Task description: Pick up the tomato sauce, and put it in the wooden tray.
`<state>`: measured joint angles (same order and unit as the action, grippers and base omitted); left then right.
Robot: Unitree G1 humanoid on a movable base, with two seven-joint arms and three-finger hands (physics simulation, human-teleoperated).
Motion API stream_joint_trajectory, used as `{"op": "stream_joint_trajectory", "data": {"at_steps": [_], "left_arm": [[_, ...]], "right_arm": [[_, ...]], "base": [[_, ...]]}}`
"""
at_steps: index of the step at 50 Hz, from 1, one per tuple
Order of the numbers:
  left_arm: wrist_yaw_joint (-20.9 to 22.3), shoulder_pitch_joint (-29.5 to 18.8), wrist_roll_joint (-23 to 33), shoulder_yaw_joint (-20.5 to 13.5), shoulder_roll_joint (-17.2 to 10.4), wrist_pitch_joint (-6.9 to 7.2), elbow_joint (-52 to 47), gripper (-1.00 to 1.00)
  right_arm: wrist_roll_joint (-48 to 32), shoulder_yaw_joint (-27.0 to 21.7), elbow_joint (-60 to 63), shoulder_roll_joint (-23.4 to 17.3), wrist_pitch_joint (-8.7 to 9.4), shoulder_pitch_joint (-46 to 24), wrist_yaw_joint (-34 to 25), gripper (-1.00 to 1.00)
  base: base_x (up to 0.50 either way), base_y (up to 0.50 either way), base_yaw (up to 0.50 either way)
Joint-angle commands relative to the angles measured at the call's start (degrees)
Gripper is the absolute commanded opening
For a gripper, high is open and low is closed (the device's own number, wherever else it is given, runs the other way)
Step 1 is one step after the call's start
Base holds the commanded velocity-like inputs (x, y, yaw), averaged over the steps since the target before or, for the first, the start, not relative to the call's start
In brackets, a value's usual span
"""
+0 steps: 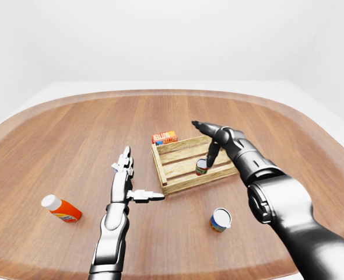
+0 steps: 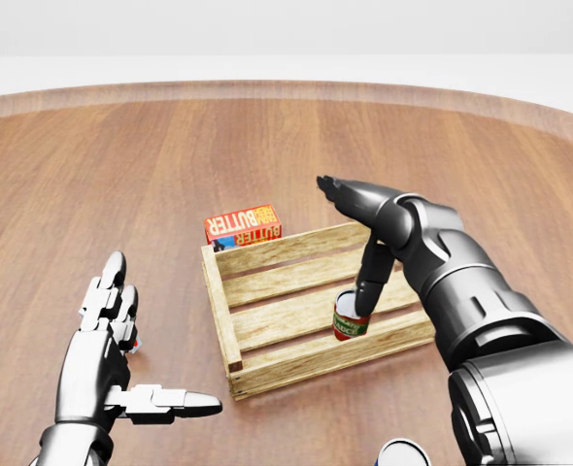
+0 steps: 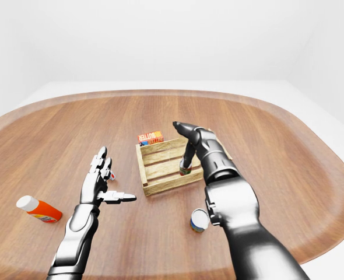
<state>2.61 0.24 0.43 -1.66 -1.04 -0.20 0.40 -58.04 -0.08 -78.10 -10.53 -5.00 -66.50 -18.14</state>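
Tomato sauce (image 2: 350,320) sits upright in the wooden tray (image 2: 267,291) under your right robot hand (image 2: 364,248), fingers spread, one touching it; lifting carelessly could tip it.

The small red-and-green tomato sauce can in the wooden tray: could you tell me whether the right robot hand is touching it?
Touching. In the head view, a finger of the right robot hand reaches down onto the top of the tomato sauce can, which stands inside the wooden slatted tray.
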Motion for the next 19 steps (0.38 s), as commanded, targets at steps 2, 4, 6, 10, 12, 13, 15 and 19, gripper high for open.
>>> {"op": "stream_joint_trajectory", "data": {"at_steps": [2, 4, 6, 10, 12, 13, 15, 19], "left_arm": [[-0.1, -0.1, 0.1, 0.0, 0.0, -0.01, 0.1, 1.00], [0.0, -0.1, 0.1, 0.0, 0.0, -0.03, 0.1, 1.00], [-0.1, -0.1, 0.1, 0.0, 0.0, -0.06, 0.1, 1.00], [-0.1, -0.1, 0.1, 0.1, 0.0, -0.12, 0.2, 1.00], [-0.1, -0.1, 0.1, 0.1, 0.0, -0.09, 0.2, 1.00], [-0.1, -0.1, 0.2, 0.1, 0.0, -0.08, 0.2, 1.00], [-0.1, -0.1, 0.1, 0.0, 0.0, -0.07, 0.2, 1.00], [0.0, 0.0, 0.1, 0.1, 0.0, -0.02, 0.1, 1.00]], "right_arm": [[1.7, 0.1, 1.2, -2.5, 0.00, -4.7, -0.1, 1.00], [2.1, 0.2, 1.5, -2.9, 0.00, -5.3, 0.2, 1.00], [2.7, 0.2, 2.0, -3.3, 0.00, -6.2, 0.2, 1.00], [4.4, -0.1, 3.3, -3.9, 0.00, -7.7, 1.3, 1.00], [5.4, -0.1, 4.1, -4.1, 0.00, -8.3, 2.1, 1.00], [5.9, -0.1, 4.7, -4.3, 0.00, -8.7, 2.7, 1.00], [7.2, -0.3, 5.7, -4.4, 0.00, -9.2, 3.0, 1.00], [8.9, -0.4, 7.6, -5.1, 0.00, -9.6, 5.7, 1.00]], "base": [[0.00, 0.00, 0.00], [0.00, 0.00, 0.00], [0.00, 0.00, 0.00], [0.00, 0.00, 0.00], [0.00, 0.00, 0.00], [0.00, 0.00, 0.00], [0.00, 0.00, 0.00], [0.00, 0.00, 0.00]]}}
